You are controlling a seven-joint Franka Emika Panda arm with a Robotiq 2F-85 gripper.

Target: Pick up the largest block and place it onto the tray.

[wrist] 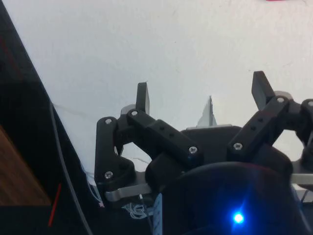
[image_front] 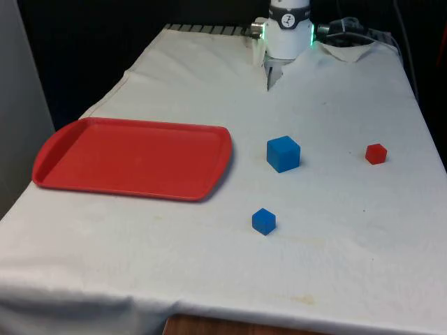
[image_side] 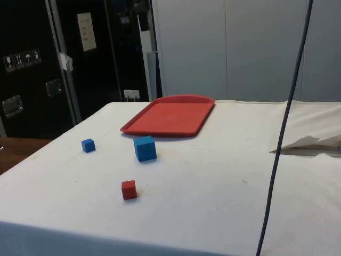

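Wide-spread, hand (wrist: 203,95) apparently holds nothing above cloth (wrist: 146,44).

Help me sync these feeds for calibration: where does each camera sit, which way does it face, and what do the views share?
Front view: looks along the table toward the robot base, over the red tray and three blocks.
Side view: from the table's side, toward dark cabinets; the gripper visible near the top.
Wrist view: on the wrist, looking down past the open gripper at white cloth.
Shared: front and side both show the tray, large blue block, small blue block and red block.
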